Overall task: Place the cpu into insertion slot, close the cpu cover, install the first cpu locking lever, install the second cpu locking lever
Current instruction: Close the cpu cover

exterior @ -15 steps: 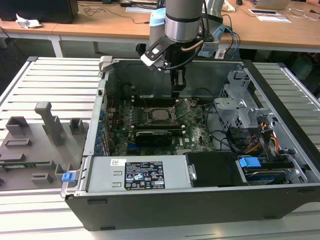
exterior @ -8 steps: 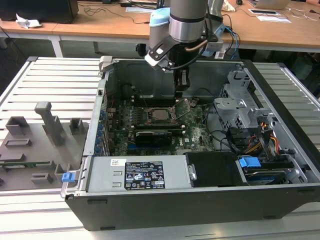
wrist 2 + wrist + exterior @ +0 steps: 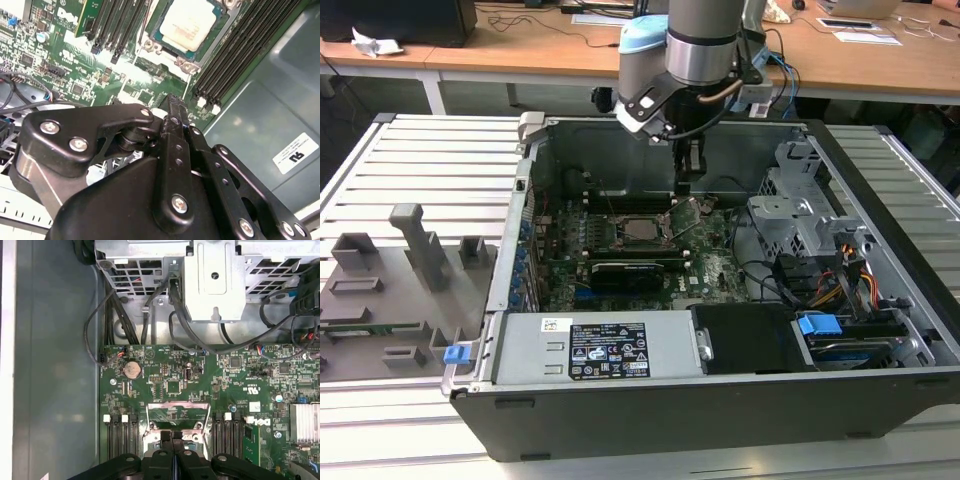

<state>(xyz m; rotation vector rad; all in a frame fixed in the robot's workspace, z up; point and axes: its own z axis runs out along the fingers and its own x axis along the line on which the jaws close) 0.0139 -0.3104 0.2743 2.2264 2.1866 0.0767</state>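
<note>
The cpu (image 3: pixel 642 228) (image 3: pixel 189 24) lies flat in the insertion slot (image 3: pixel 620 232), silver top up. The silvery cpu cover (image 3: pixel 222 20) stands open at the socket's edge. Thin wire locking levers (image 3: pixel 207 415) run from the socket's corners out over the green board. In the exterior view my gripper (image 3: pixel 685 185) hangs inside the case, just above the board and to the right of the socket. Its black fingers (image 3: pixel 172 107) are pressed together in both wrist views, and my gripper (image 3: pixel 172 436) has nothing visible between them.
Black memory slots (image 3: pixel 240 45) flank the socket. A long black expansion card (image 3: pixel 630 270) lies in front of it. A metal drive cage (image 3: pixel 800 210) with cables (image 3: pixel 840 275) fills the case's right side, and a power supply (image 3: pixel 590 345) spans the front. Grey fixtures (image 3: pixel 420 245) stand outside.
</note>
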